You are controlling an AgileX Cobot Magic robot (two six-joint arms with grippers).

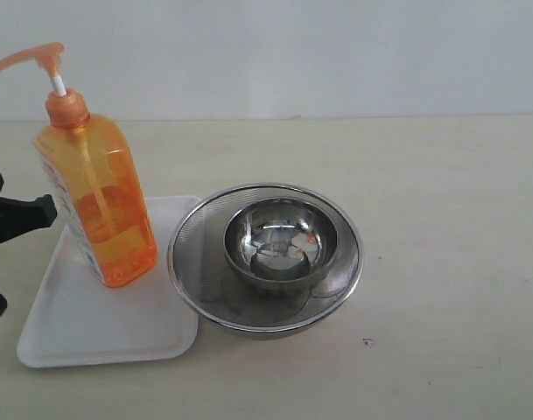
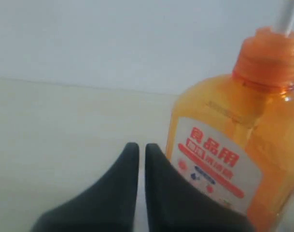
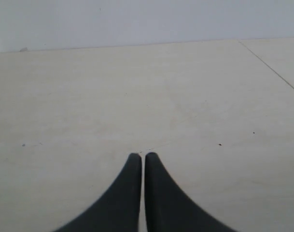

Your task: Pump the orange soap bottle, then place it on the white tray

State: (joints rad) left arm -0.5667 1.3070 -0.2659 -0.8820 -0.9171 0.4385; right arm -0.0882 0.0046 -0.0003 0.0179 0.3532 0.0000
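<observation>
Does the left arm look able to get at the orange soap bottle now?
Probably yes: the left pincer sits shut just beside the orange soap bottle, and nothing stands between them; it must open first.

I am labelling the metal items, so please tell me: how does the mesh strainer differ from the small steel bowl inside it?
The mesh strainer is wider; the steel bowl is smaller and sits inside it. The strainer's wall is fine mesh; the bowl's is solid and mirror-bright. Both are round, silver metal and open side up.
</observation>
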